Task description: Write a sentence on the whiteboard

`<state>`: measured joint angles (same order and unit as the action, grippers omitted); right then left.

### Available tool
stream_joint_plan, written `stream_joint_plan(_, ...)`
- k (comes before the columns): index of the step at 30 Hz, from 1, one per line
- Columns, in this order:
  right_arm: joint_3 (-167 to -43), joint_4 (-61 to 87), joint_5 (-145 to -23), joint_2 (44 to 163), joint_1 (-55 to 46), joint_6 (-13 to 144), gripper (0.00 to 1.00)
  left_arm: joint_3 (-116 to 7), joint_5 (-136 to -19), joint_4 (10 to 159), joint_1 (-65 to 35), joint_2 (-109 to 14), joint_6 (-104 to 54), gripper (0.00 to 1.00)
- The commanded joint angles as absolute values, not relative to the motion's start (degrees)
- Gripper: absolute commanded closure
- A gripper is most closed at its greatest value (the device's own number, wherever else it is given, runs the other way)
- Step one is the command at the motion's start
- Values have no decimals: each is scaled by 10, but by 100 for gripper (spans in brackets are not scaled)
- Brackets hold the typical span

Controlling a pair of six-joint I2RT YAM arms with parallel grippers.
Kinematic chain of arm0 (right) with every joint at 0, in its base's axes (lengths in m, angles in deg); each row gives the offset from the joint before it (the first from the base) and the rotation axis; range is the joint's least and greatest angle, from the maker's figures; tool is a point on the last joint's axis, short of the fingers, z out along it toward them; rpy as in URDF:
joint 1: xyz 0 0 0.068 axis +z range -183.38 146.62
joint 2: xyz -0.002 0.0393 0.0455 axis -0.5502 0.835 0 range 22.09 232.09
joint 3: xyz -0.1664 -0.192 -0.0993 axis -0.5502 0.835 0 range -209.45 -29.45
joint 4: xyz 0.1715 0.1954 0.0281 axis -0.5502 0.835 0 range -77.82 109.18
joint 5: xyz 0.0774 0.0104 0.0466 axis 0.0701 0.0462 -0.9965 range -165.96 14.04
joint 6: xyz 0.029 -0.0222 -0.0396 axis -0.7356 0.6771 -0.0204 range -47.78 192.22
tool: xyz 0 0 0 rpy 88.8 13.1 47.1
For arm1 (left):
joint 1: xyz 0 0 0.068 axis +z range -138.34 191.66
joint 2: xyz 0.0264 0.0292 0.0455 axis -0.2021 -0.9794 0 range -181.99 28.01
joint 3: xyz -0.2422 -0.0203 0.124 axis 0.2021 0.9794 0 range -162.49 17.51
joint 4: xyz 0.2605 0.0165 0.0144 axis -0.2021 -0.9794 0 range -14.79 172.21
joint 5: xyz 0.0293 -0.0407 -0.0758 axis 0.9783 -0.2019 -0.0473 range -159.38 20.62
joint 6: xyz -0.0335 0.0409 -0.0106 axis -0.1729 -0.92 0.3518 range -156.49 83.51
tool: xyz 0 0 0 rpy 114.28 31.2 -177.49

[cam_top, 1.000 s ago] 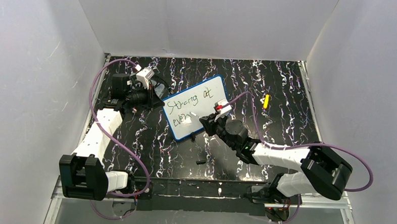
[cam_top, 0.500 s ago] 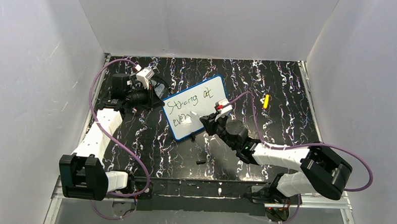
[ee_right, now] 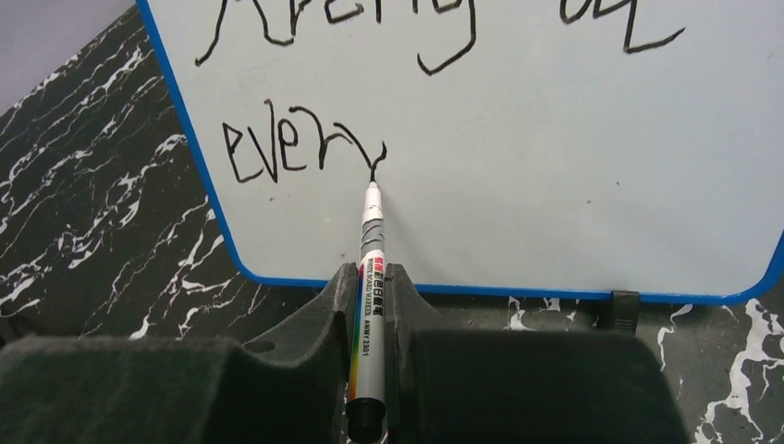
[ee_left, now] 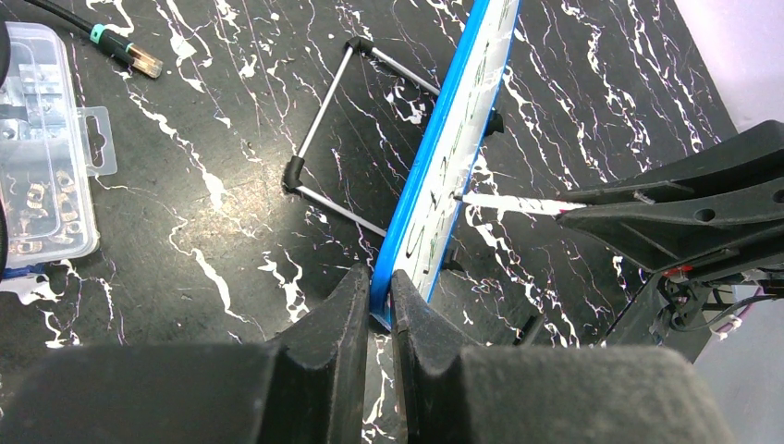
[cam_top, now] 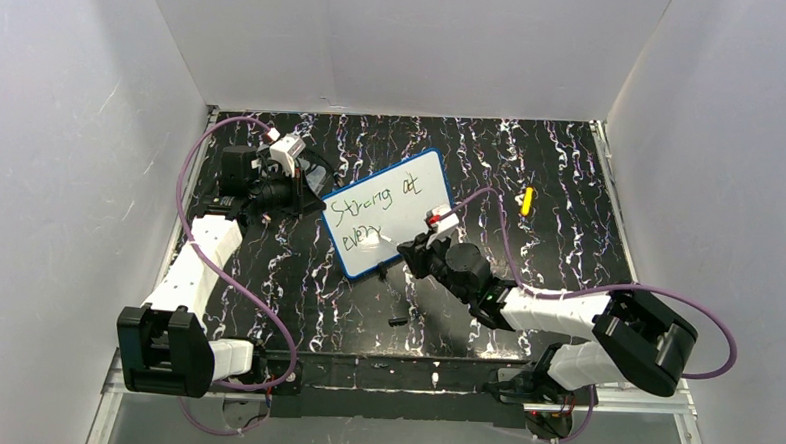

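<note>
Tabletop (cam_top: 551,179): black, marble-patterned with white veining, matte finish.
Back wall (cam_top: 407,42): plain white panel.
Left wall (cam_top: 61,167) and right wall (cam_top: 723,146): matching white panels enclosing the sides.
Metal rail (cam_top: 651,401): silver, along the near edge.
Lighting: even and diffuse, with soft shadows.

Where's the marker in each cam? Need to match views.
Top external: marker at centre, on the whiteboard's lower line.
Left wrist: right of centre, thin white stick, tip at the board's face.
Right wrist: bottom centre, clamped in the right gripper, tip at the "y".
Shared landmark: the whiteboard's blue rim.
</note>
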<state>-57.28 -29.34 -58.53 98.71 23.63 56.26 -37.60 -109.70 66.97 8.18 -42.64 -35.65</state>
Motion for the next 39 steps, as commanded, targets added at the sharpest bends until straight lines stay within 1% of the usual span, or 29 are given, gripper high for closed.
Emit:
stream_joint_plan(1, -561, -291, -595, 996, 236, 548, 99, -377, -1104, 663, 81, -408, -362, 100)
stream_joint_plan(10, -558, -289, -616, 1020, 247, 526, 99, -377, -1104, 663, 80, -407, -362, 100)
stream_joint_plan(16, -557, -289, -609, 1011, 258, 522, 99, -377, -1105, 663, 81, -407, -362, 100)
stream_joint_plan(27, -572, -272, -609, 958, 260, 514, 99, -376, -1104, 663, 81, -404, -362, 100)
stream_joint_plan(39, -595, -198, -602, 874, 257, 540, 99, -376, -1105, 663, 81, -405, -362, 100)
